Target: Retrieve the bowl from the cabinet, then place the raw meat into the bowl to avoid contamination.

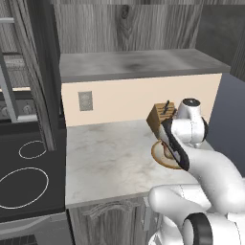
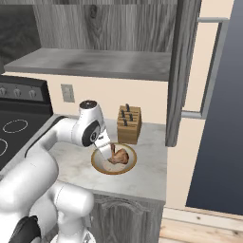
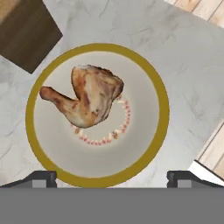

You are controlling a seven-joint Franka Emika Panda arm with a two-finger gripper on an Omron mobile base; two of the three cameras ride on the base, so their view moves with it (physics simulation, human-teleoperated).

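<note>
The tan bowl with its darker rim stands on the marble counter, in front of the knife block. The raw meat, a golden-brown drumstick piece, lies inside the bowl, left of its middle. My gripper hangs straight above the bowl's near rim, open, with nothing between its fingers. From the right base view the bowl holds the meat and the gripper hovers just over its left side. In the left base view my arm hides most of the bowl. The cabinet stands open above, its shelf bare.
A wooden knife block stands just behind the bowl against the wall. The black stove lies left of the counter. The open cabinet door juts out over the counter's right end. The counter's right edge drops to a wooden floor.
</note>
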